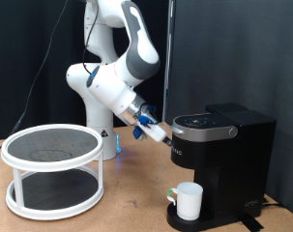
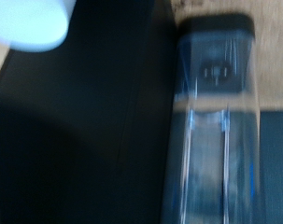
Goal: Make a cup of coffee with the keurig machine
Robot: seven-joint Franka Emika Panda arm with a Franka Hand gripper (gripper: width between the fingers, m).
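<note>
Dark curtains back a wooden surface (image 1: 117,198) where a white Franka arm (image 1: 117,68) reaches toward the keurig machine (image 1: 223,159) standing at the exterior view's right. The gripper (image 1: 156,129), with dark-tipped fingers (image 1: 146,124), sits just beside the machine's upper front edge, close to the silver-rimmed top panel (image 1: 204,124); whether the tips touch the lid cannot be told. Nothing shows between the fingers, and neither view makes clear if they are spread or closed.

The wrist view is heavily blurred: a translucent water tank (image 2: 216,121) runs along the frame beside the machine's black body (image 2: 85,131), with a pale shape at one corner that is probably the cup (image 2: 29,23).

The cup (image 1: 190,200), a plain white mug, stands upright on the machine's round drip base (image 1: 185,220), under the brew head, its handle toward the exterior view's left. That placement appears done. The lid looks closed; whether a pod is inside cannot be seen.

A white two-tier round rack (image 1: 54,164) stands well apart at the exterior view's left, near the arm's base.

The risk, judged from this pose, lies in the sideways approach: a push at the top edge could slide or tip the machine, or the fingers could slip off the smooth lid. Any such shift could leave the cup off-centre under the spout.
</note>
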